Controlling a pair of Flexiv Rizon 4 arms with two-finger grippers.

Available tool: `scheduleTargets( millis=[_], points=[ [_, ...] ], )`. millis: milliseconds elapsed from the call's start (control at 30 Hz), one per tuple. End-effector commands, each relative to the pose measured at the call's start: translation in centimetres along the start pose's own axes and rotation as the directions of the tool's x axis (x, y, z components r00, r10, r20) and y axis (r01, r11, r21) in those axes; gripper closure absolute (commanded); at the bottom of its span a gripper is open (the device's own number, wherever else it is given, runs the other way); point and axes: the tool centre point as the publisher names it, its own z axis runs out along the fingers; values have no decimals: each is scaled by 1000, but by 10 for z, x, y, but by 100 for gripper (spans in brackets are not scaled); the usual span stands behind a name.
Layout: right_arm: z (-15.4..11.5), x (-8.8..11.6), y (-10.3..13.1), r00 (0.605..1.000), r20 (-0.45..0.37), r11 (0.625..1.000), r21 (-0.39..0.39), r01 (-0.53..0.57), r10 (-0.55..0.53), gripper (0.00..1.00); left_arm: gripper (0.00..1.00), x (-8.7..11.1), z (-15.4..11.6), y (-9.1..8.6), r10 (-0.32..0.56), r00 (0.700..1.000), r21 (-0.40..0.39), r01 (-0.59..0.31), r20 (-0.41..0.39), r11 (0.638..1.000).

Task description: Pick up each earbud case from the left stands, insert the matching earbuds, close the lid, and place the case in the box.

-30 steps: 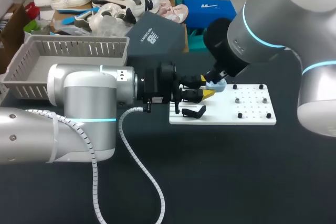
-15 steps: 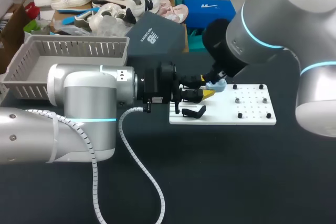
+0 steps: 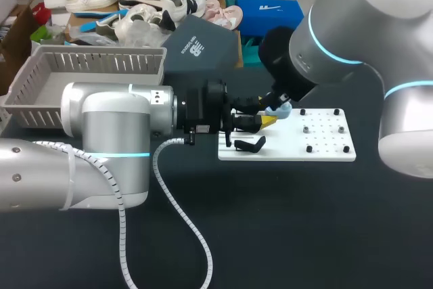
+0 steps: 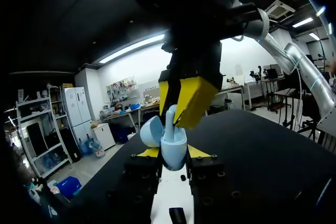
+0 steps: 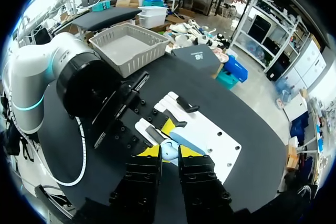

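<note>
Dark tabletop spreads beneath both of your arms. Near its middle, the small pale blue earbud case is held just above the flat white stand board. It is clamped from two sides between the yellow tips of your left pincer. Its rounded hinged lid stands open, tipped to one side. Directly over the open case, your right pincer points down, its fingers drawn together on a slim pale blue earbud. The earbud's lower end is at the case's mouth, but whether it is seated cannot be told.

Judging from this, the case is off its stand and the insertion step is under way. You still have to seat the earbuds, shut the lid and carry the case to the grey slatted plastic basket. That basket is probably the box, and it sits well apart at the tabletop's far left.

A black angled stand piece lies on the board's left end, near the left pincer. Small black pegs dot the board's right part. A dark grey cardboard shoebox sits between the basket and the board, near the likely route. The two pincers crowd each other closely, so there is little room for either to shift.
</note>
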Motion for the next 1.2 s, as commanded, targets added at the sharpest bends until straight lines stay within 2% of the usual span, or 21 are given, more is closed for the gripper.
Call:
scheduleTargets(
  millis=[33, 700, 733, 767, 833, 1033, 1200],
  points=[
    [4, -2, -1, 1000, -8, 1000, -4, 3, -3, 100, 100, 1, 0, 0, 1, 1000, -2, -1, 3, 1000],
    [7, -2, -1, 1000, -22, 1000, -7, 5, -5, 100, 100, 1, 0, 0, 1, 1000, -2, -1, 3, 1000],
    [7, -2, -1, 1000, -22, 1000, -10, 8, -8, 99, 100, 1, 0, 0, 1, 1000, -2, -1, 3, 1000],
    [7, -2, -1, 1000, -23, 1000, -10, 10, -10, 93, 100, 1, 0, 0, 1, 1000, -2, -1, 3, 1000],
    [7, -2, 0, 1000, -24, 1000, -10, 10, -10, 88, 100, 1, 0, 0, 1, 1000, -2, -1, 3, 1000],
    [7, -2, -1, 1000, -23, 1000, -10, 4, -4, 84, 100, 1, 0, 0, 1, 1000, -2, -1, 3, 1000],
    [6, -2, 0, 1000, -22, 1000, -9, 4, -4, 76, 100, 1, 0, 0, 1, 1000, -2, -1, 3, 1000]
  ],
)
